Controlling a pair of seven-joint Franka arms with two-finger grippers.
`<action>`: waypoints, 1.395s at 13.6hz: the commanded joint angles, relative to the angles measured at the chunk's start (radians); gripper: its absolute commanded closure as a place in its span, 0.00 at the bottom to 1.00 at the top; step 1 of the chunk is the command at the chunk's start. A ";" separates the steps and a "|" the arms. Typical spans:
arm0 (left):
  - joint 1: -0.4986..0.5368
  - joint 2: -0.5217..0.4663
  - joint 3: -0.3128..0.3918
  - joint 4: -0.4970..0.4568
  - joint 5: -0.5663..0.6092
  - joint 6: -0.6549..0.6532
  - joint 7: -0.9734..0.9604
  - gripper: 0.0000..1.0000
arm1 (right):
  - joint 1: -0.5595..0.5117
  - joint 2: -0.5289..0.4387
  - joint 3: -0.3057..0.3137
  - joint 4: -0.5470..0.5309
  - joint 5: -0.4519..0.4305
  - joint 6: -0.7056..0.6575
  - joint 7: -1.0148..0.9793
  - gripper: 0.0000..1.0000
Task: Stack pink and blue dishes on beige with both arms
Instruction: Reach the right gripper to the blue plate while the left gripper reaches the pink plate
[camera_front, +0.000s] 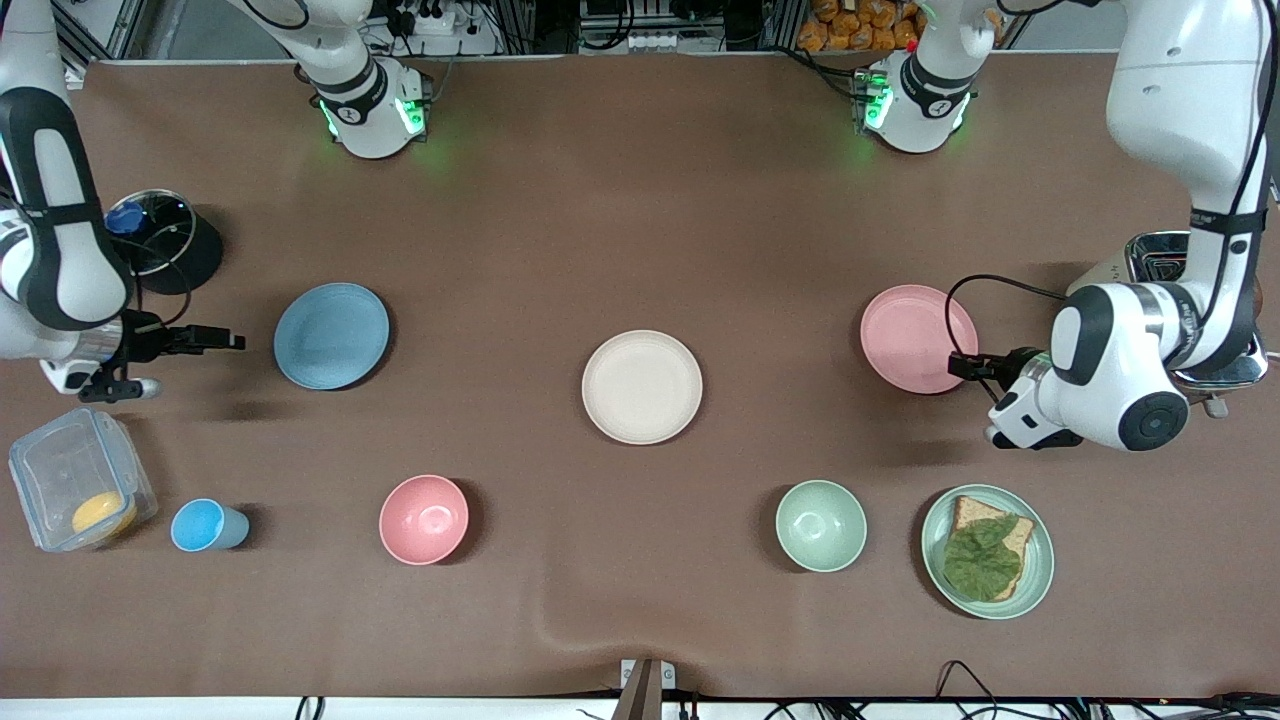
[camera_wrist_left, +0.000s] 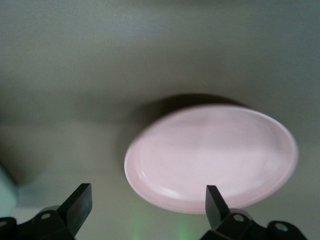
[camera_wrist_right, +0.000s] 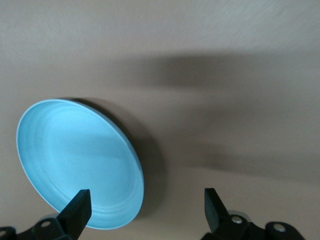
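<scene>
Brown cloth covers the table. Right gripper (camera_front: 235, 341), jaws wide, hangs beside the blue plate (camera_front: 331, 335); beige plate (camera_front: 642, 387) sits mid-table; left gripper (camera_front: 962, 366), wide, reaches the pink plate (camera_front: 918, 338). Both look light, stiff, slick: I'd pinch rims

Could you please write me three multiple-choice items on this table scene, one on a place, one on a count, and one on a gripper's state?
1. Where does the beige plate lie?
A. between the blue plate and the pink plate
B. on the blue plate
C. under the green bowl

2. How many bowls are on the table?
A. one
B. two
C. four

3. What is the left gripper doing?
A. shut on the pink plate
B. open beside the pink plate
C. holding a cup

Answers:
1 A: it sits mid-table, apart from both plates.
2 B: a pink bowl and a green bowl.
3 B: the left wrist view shows its fingers spread, gripping nothing.
</scene>
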 joint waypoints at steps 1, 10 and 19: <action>0.043 -0.022 -0.005 -0.083 -0.034 0.070 0.054 0.00 | 0.011 0.039 0.010 -0.022 0.045 0.021 -0.021 0.00; 0.120 0.056 -0.006 -0.088 -0.161 0.067 0.241 0.52 | 0.058 0.116 0.011 -0.015 0.094 0.006 -0.088 0.66; 0.118 0.024 -0.057 -0.033 -0.174 -0.005 0.279 1.00 | 0.065 0.130 0.008 0.126 0.091 -0.187 -0.111 1.00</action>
